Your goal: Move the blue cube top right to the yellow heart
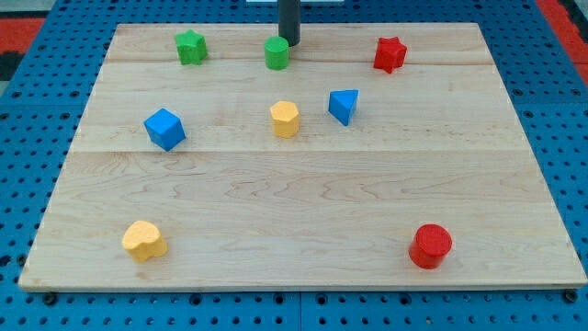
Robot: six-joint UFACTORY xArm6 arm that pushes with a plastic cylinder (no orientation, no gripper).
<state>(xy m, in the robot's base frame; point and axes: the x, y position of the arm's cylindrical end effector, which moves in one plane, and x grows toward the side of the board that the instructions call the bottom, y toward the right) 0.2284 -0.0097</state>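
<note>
The blue cube [164,129] sits on the left half of the wooden surface [303,202], resting flat and untouched, and the yellow heart [143,241] lies well below it near the view's bottom-left corner. Since the cube is meant to end up at the heart's top right, it looks as if it needs to go down the surface and slightly toward the view's right, so the push would most sensibly start from the cube's upper side. My tip [289,42] is nowhere near that spot: it stands at the view's top edge, just beside the green cylinder [277,52] on its upper right, close enough that I cannot tell whether they touch. The tool here is a plain rod with nothing to open or close, and it holds nothing. Between my tip and the cube stands the green cylinder, while the yellow hexagonal block [285,119] and the blue triangular block [344,106] lie to the cube's right, and a green star [191,46] sits above it. A red star [390,53] and a red cylinder [430,245] stay far off. No containers appear anywhere.
</note>
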